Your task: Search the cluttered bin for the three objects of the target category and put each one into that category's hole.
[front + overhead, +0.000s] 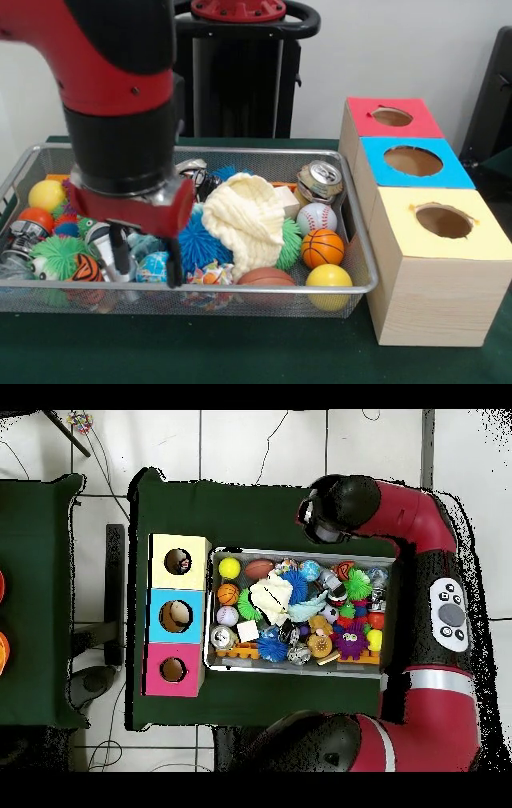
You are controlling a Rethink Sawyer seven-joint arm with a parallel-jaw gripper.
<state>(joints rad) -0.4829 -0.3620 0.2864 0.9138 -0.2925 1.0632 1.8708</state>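
The wire mesh bin (240, 286) lies on the green table, full of toys; it also shows in the overhead view (300, 551). My gripper (146, 268) hangs by the left part of the bin's front rim in the front view. Its two black fingers (120, 258) stand apart, open, on either side of a pale blue and white flecked thing (152, 267). I cannot tell whether that is a rope bundle. One white bundle flecked red, yellow and blue (210, 275) lies just right of the gripper at the front rim. The yellow-topped box's hole (443, 221) (178, 561) is right of the bin.
A cream knitted cloth (244, 216), a blue spiky ball (196, 242), a green spiky ball (56, 253), a small basketball (322, 248), a baseball (316, 216), yellow balls (329, 276) and a can (320, 181) crowd the bin. The blue-topped box (414, 161) and red-topped box (392, 118) stand behind the yellow one.
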